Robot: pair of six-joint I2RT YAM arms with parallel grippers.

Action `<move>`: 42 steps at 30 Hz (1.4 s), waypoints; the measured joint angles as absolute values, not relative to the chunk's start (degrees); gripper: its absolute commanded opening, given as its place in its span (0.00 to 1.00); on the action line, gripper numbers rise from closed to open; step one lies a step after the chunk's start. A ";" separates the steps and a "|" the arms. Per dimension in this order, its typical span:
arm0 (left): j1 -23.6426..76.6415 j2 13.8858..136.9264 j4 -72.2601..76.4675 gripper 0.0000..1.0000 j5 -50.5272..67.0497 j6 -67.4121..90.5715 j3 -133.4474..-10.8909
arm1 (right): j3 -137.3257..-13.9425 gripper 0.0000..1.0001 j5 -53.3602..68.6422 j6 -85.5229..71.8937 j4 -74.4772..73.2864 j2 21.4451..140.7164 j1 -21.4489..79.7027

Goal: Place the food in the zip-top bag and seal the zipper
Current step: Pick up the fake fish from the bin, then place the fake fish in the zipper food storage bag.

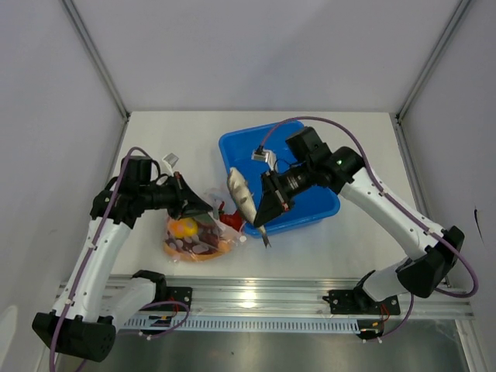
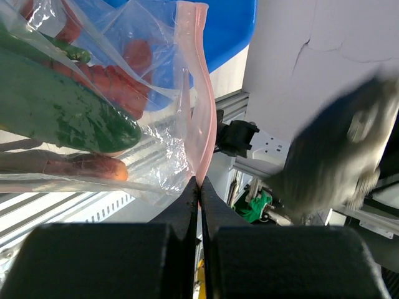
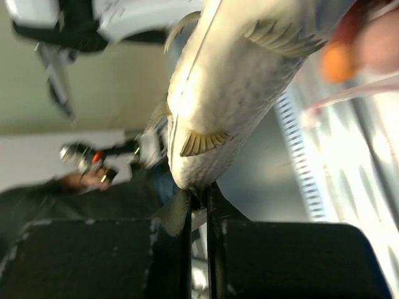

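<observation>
Right wrist, fish [image 3: 240, 81], pale cream, grey-speckled

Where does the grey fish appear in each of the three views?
Top external: grey fish at centre, over the near-left edge of the blue tub, tail held by the right end effector.
Left wrist: blurred grey shape at right, probably the fish.
Right wrist: fills the upper centre, tail pinched at the bottom.
Landmark: the blue tub, seen in top and left wrist views.
</observation>
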State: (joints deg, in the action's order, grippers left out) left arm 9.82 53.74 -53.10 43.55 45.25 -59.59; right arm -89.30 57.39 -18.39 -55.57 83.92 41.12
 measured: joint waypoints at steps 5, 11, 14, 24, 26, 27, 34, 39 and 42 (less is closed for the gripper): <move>9.82 52.95 -54.68 0.01 42.94 43.42 -59.59 | -85.65 0.00 61.95 -21.74 -56.38 81.56 47.24; 9.82 51.68 -55.90 0.01 42.24 41.45 -60.38 | -81.08 0.00 65.21 -26.15 -55.94 80.20 47.42; 9.82 51.16 -56.45 0.01 42.11 40.42 -61.93 | -80.18 0.00 66.37 -28.32 -55.57 80.79 48.42; 9.82 48.23 -59.07 0.01 41.95 38.35 -63.02 | -80.36 0.00 67.96 -31.44 -52.31 89.17 51.16; 9.82 47.72 -59.70 0.01 41.93 38.13 -63.05 | -81.34 0.00 67.92 -31.53 -52.23 91.29 51.22; 9.82 47.51 -60.07 0.01 41.91 37.87 -63.11 | -82.15 0.00 67.88 -31.51 -52.21 92.42 51.29; 9.82 46.24 -63.24 0.00 40.73 36.47 -64.01 | -89.71 0.00 66.67 -30.35 -52.69 98.91 51.53; 9.82 44.66 -64.60 0.01 39.64 36.42 -64.01 | -94.50 0.00 66.37 -30.17 -52.84 102.39 53.32; 9.82 43.48 -65.21 0.01 38.96 36.45 -64.01 | -96.57 0.00 66.41 -30.22 -52.58 103.81 55.20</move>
